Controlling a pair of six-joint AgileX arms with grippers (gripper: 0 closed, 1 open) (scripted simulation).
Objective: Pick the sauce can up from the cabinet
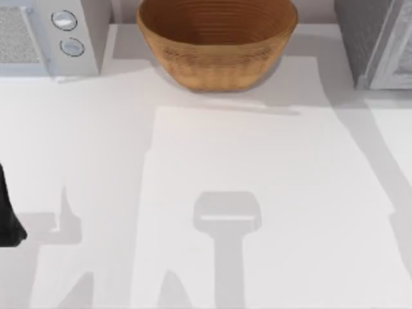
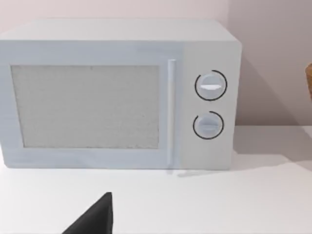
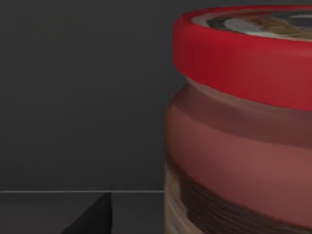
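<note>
From above the table, the left arm (image 1: 9, 219) sat parked at the table's left edge, a dark sliver and no more. At the far side stood a woven basket (image 1: 217, 45), and as much of its inside as showed held nothing. A pale microwave (image 1: 55, 35) occupied the far left corner, and the cabinet (image 1: 376, 42), grey-speckled with a white-framed front, the far right corner. The white table (image 1: 257, 193) bore only shadows.

From the left wrist, the microwave (image 2: 117, 95) stood well ahead of the left pincer, door closed, two round knobs (image 2: 210, 85) beside the mesh panel. One dark fingertip (image 2: 95, 219) showed low in the picture; how wide the left pincer stood could not be told.

From the right wrist, the sauce can (image 3: 243, 126) stood upright and very close ahead of the right pincer, against dark walls that looked like the cabinet's inside, so the can seemed to be standing in it. One fingertip (image 3: 92, 217) showed beside the can, apart from it; the pincer's opening could not be told, and it appeared to hold nothing yet.

The can looked rigid, small and probably light, its label (image 3: 229, 161) smooth and likely slippery. The red lid (image 3: 234, 58) overhung the body slightly, so a hold across the straight wall just below that rim seemed safest.
</note>
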